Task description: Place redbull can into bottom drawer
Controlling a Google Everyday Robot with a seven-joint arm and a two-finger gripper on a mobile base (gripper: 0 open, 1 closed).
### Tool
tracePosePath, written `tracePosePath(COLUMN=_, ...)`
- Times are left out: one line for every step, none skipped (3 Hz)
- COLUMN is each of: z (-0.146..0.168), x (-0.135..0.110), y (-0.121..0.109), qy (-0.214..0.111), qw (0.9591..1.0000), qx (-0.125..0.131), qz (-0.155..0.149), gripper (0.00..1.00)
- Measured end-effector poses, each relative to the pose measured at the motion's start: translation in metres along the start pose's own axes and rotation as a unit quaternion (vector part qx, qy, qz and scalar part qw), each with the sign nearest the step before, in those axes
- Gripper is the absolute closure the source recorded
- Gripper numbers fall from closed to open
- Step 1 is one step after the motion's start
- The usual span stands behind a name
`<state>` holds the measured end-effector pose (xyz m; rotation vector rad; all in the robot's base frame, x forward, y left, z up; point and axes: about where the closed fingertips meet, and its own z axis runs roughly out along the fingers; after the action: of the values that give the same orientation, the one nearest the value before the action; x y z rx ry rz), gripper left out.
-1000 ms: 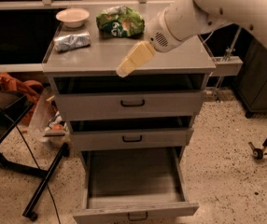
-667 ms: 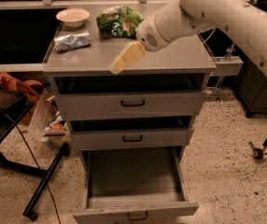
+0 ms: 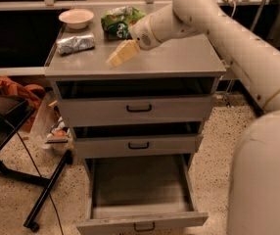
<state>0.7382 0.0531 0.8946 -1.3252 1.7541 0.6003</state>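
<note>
Over a grey three-drawer cabinet, the robot's white arm reaches in from the right across the top; below it the bottom drawer stands pulled well out, its flat floor bare and ready to receive; at the back of the top lie a green snack bag and a white bowl; the redbull can lies on its side near the left edge, just in front of the bowl, where it lay a second ago; the pale gripper has slid leftward over the surface in that second and now hangs low above the top, near the can but clear of it, carrying nothing; whether it is open or closed cannot be told. The shift reads as an approach to the pick: the can is not yet grasped, and the whole carry down to the drawer lies ahead.
</note>
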Motion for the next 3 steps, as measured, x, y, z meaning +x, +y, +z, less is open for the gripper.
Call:
tracePosePath(z=0.025, x=-0.008, y=-0.015, qy=-0.017, qw=0.9998, qx=0.008, qz=0.003, gripper=0.00)
tracePosePath(z=0.041, x=-0.026, y=-0.018, qy=-0.022, qw=0.9988, qx=0.044, qz=0.008, gripper=0.00)
tracePosePath(z=0.070, x=-0.034, y=-0.016, qy=-0.019, qw=0.9973, qx=0.067, qz=0.023, gripper=0.00)
